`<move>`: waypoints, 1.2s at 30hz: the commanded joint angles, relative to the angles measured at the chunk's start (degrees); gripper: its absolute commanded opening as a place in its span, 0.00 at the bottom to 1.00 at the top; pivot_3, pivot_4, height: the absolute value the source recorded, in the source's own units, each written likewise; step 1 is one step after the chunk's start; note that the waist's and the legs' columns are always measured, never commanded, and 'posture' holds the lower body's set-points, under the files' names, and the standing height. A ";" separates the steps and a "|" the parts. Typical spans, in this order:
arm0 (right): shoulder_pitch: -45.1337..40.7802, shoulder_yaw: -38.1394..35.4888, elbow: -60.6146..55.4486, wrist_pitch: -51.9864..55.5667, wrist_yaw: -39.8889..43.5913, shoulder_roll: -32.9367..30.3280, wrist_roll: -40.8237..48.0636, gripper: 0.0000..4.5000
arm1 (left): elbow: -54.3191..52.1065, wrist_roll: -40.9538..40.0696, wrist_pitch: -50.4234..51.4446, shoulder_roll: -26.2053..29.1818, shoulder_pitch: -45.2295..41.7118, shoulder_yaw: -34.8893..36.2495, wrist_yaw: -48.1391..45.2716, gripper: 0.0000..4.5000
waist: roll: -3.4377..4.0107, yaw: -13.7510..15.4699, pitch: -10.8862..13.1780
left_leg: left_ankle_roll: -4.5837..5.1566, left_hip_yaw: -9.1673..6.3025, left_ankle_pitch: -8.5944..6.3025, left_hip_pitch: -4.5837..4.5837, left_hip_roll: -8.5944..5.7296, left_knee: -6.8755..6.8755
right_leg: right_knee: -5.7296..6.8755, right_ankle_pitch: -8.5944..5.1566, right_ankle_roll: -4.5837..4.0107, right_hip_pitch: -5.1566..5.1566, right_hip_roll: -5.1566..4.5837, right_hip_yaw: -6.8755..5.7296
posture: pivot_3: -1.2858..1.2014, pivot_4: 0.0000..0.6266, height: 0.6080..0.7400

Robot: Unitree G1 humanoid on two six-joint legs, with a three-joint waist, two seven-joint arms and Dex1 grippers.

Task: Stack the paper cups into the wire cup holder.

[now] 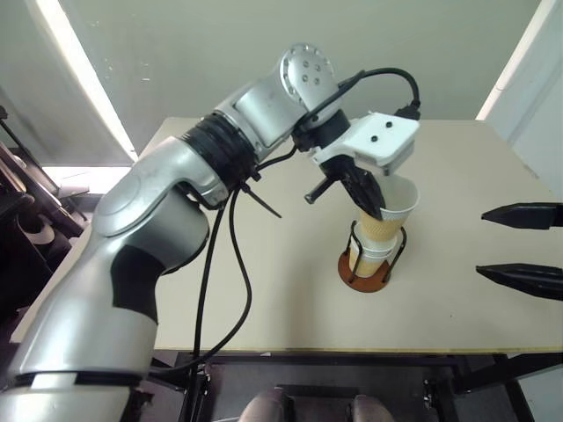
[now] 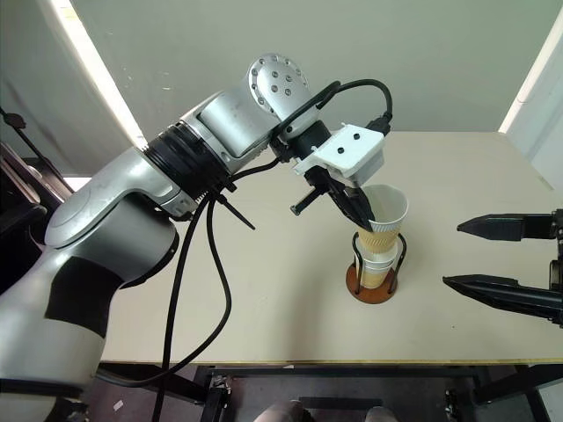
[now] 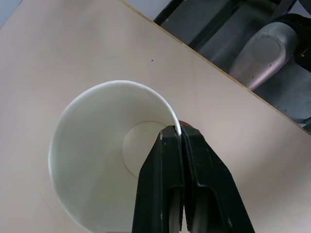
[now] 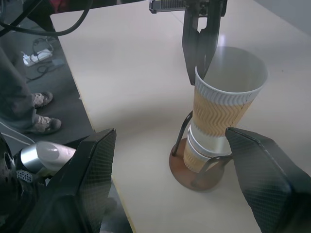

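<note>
The top paper cup point(image 4: 226, 97) sits tilted in the stack of paper cups point(image 4: 204, 145) inside the wire cup holder point(image 4: 197, 172), directly under your left claw point(image 1: 374, 200). This claw is pressed together on the cup's rim, one finger inside and one outside. You have two cups already nested low between the wires, so I judge that the task is nearly finished: you must only seat this cup and release it. Your right claw point(image 2: 501, 259) is spread and holds nothing, beside the holder over the table point(image 1: 264, 290).

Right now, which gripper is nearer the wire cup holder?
Left. The left gripper is directly above the wire cup holder, pinching the top paper cup's rim; the right gripper waits open, off to its side.
</note>
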 commanded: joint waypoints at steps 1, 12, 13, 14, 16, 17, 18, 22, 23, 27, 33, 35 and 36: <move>-0.24 -1.80 0.23 -0.69 -0.74 -0.24 0.58 0.83 | 0.53 0.34 -0.48 0.01 -0.31 2.00 -1.74 0.00 | 0.01 -0.04 -0.01 | 0.02 0.03 -0.01 0.00 -0.03 0.02 | 0.04 -0.02 0.00 0.00 0.08 -0.03 | 0.52 0.00 1.00; -0.49 -1.15 0.17 -0.91 -2.42 -0.46 2.07 0.83 | 0.89 1.70 -0.41 -0.98 0.97 2.81 -1.74 0.00 | 0.02 -0.16 -0.02 | 0.15 0.13 -0.10 0.02 -0.15 0.21 | 0.21 -0.08 0.09 0.01 0.03 0.00 | 0.52 0.00 1.00; -0.51 -1.14 0.14 -0.89 -2.60 -0.48 2.28 0.83 | 0.94 1.90 -0.43 -1.09 1.13 2.89 -1.74 0.00 | 0.03 -0.17 -0.03 | 0.17 0.12 -0.11 0.02 -0.13 0.23 | 0.21 -0.08 0.09 0.01 -0.16 0.13 | 0.52 0.00 1.00; -0.53 -1.14 0.07 -0.85 -2.87 -0.50 2.57 0.83 | 1.05 2.29 -0.65 -1.23 1.42 2.92 -1.74 0.00 | 0.02 -0.20 -0.03 | 0.19 0.14 -0.12 0.02 -0.15 0.27 | 0.24 -0.10 0.12 0.01 -0.14 0.13 | 0.52 0.00 1.00; -0.49 -1.19 0.02 -0.84 -3.29 -0.54 3.03 0.83 | 1.34 2.93 -0.86 -1.64 1.87 3.21 -1.74 0.00 | 0.02 -0.22 -0.03 | 0.22 0.21 -0.15 0.03 -0.16 0.28 | 0.27 -0.11 0.13 0.00 -0.17 0.13 | 0.52 0.00 1.00; -0.47 -1.27 -0.05 -0.80 -3.54 -0.55 3.31 0.83 | 1.41 3.19 -0.87 -1.80 2.06 3.38 -1.74 0.00 | 0.02 -0.24 -0.03 | 0.23 0.26 -0.16 0.04 -0.16 0.31 | 0.30 -0.13 0.16 0.01 -0.09 0.09 | 0.52 0.00 1.00; -0.43 -1.31 -0.17 -0.74 -3.86 -0.50 3.60 0.83 | 1.93 3.81 -1.24 -2.21 2.33 3.63 -1.74 0.00 | 0.02 -0.27 -0.03 | 0.25 0.30 -0.18 0.04 -0.18 0.34 | 0.31 -0.13 0.16 0.00 -0.08 0.03 | 0.52 0.00 1.00; -0.35 -1.30 -0.39 -0.79 -4.85 -0.38 4.42 0.83 | 4.52 6.91 -3.28 -3.81 3.04 4.87 -1.74 0.00 | 0.01 -0.32 -0.03 | 0.34 0.44 -0.27 0.06 -0.15 0.48 | 0.39 -0.16 0.22 0.00 -0.21 0.15 | 0.52 0.00 1.00; -0.31 -1.33 -0.43 -0.79 -5.03 -0.36 4.58 0.83 | 5.20 7.92 -4.15 -4.13 3.20 5.22 -1.74 0.00 | 0.02 -0.35 -0.03 | 0.38 0.52 -0.30 0.07 -0.16 0.51 | 0.40 -0.16 0.23 0.00 -0.08 0.13 | 0.52 0.00 1.00; -0.08 -1.50 -0.53 -0.78 -5.74 -0.34 5.13 0.83 | 6.96 9.50 -4.80 -5.21 3.44 6.89 -1.74 0.00 | 0.01 -0.45 -0.03 | 0.51 0.76 -0.38 0.09 -0.17 0.57 | 0.39 -0.17 0.27 -0.01 -0.18 0.19 | 0.52 0.00 1.00; 0.08 -1.31 -0.52 -1.06 -6.25 -0.42 5.25 0.83 | 8.02 10.34 -4.23 -6.32 3.48 8.69 -1.74 0.00 | 0.01 -0.49 -0.02 | 0.63 0.89 -0.46 0.08 -0.24 0.60 | 0.37 -0.21 0.34 -0.02 -0.33 0.24 | 0.52 0.00 1.00; 0.08 -1.32 -0.53 -1.06 -6.32 -0.46 5.30 0.83 | 7.20 10.06 -3.48 -6.26 3.95 8.69 -1.74 0.00 | 0.01 -0.54 -0.02 | 0.66 0.94 -0.50 0.08 -0.26 0.61 | 0.36 -0.22 0.37 -0.03 -0.34 0.25 | 0.52 0.00 1.00; 0.07 -1.38 -0.52 -1.00 -6.36 -0.49 5.39 0.83 | 6.64 9.80 -2.93 -6.15 4.23 8.58 -1.74 0.00 | 0.01 -0.56 -0.03 | 0.66 0.96 -0.51 0.08 -0.26 0.60 | 0.36 -0.23 0.39 -0.04 -0.38 0.26 | 0.52 0.00 1.00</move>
